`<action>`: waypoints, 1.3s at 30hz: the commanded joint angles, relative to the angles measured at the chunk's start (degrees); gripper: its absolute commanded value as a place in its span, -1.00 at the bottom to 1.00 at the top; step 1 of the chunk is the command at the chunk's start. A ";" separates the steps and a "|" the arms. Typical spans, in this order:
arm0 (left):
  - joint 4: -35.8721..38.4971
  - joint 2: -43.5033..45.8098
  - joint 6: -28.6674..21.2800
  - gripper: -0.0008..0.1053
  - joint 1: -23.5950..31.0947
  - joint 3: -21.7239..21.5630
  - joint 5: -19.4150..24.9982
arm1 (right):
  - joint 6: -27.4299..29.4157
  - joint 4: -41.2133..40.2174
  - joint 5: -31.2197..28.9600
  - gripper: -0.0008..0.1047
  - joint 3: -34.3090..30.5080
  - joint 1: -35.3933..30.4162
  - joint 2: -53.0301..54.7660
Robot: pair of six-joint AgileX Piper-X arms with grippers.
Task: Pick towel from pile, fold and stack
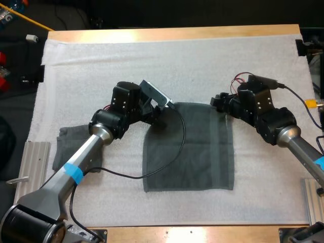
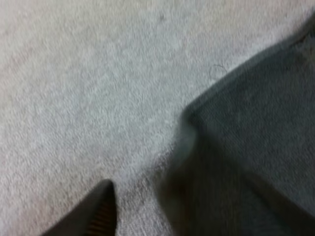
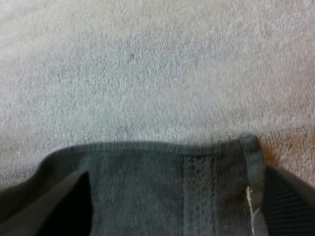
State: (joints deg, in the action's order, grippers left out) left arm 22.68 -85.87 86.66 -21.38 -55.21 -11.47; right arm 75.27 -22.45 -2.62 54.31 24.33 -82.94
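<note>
With left gripper (image 1: 162,120) and right gripper (image 1: 219,103) both parted at far corners of the towel (image 1: 190,152), pinch each corner fully, then lift evenly.

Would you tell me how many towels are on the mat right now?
2. One towel lies spread flat at the mat's centre; a second towel sits folded near the mat's left edge, partly under the left arm. More could be hidden beneath it.

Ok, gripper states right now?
Left gripper: open, at the flat towel's far left corner.
Right gripper: open, astride its far right corner.
</note>
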 commanded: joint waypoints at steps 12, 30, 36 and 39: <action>18.34 13.18 0.60 -0.17 0.04 -1.12 0.59 | -0.07 -17.23 3.86 0.31 0.28 0.01 12.67; 44.27 42.71 5.30 -0.17 0.04 -1.12 -1.21 | -4.32 -40.66 -3.46 0.31 0.28 19.59 36.82; 51.79 51.03 7.89 -0.17 0.04 -1.12 -2.95 | -11.16 -45.35 -5.35 0.31 0.28 27.45 40.45; 55.01 54.70 8.69 -0.17 0.04 -1.12 -3.73 | -16.04 -48.43 -5.35 0.31 0.28 31.42 41.51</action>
State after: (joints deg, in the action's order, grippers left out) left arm 77.03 -31.28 94.73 -21.38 -56.02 -14.84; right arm 60.08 -70.05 -7.30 54.31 55.72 -41.65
